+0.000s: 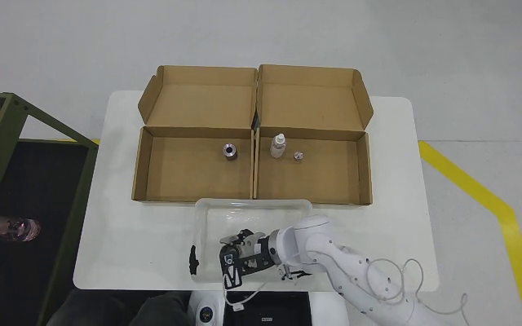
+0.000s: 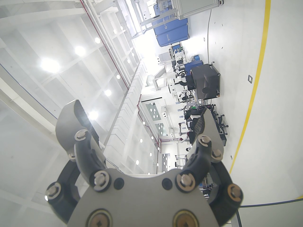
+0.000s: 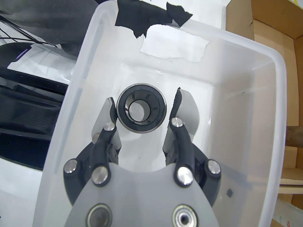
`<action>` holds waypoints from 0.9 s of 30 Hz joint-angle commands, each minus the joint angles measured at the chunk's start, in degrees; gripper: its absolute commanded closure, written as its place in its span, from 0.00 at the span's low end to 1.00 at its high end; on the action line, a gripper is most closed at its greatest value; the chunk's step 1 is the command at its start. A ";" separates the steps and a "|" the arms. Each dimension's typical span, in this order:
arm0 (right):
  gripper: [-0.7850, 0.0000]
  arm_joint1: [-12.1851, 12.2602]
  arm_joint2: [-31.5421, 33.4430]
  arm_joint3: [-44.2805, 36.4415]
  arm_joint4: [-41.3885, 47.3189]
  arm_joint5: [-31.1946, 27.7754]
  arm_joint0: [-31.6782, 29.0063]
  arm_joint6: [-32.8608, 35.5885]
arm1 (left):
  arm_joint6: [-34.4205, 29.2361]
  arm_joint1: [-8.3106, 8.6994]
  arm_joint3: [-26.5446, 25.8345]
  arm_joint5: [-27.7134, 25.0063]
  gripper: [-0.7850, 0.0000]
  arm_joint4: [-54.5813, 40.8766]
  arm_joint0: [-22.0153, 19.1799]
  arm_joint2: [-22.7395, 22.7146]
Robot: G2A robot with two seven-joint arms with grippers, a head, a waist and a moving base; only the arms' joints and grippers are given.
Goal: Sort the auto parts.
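Right gripper (image 3: 144, 106) jaws spread, straddling black ring part (image 3: 142, 89) standing hole-up on clear bin (image 3: 236, 39) floor, set for side pinch. Similar round part (image 1: 229, 150) in cardboard box (image 1: 183, 171) beyond bin: likely destination. Left gripper (image 2: 140, 109) wide, empty, idle.

Grey floor (image 1: 457, 49) w/ yellow line (image 1: 466, 179).

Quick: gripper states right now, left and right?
Left gripper: open, holding nothing.
Right gripper: open, fingers either side of the black ring in the clear bin, not gripped.
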 commanded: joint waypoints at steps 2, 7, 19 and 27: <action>0.42 -0.35 -1.01 1.64 0.48 0.24 1.01 -0.23 | 0.00 0.00 0.00 0.00 0.00 0.00 0.00 0.00; 0.41 -0.95 -2.46 3.54 1.18 0.77 2.58 -0.52 | 0.00 0.00 0.00 0.00 0.00 0.00 0.00 0.00; 0.61 -1.84 -3.67 6.04 4.24 1.45 5.17 -1.44 | 0.00 0.00 0.00 0.00 0.00 0.00 0.00 0.00; 0.93 -2.28 -3.82 6.63 6.88 1.57 6.61 -1.91 | 0.00 0.00 0.00 0.00 0.00 0.00 0.00 0.00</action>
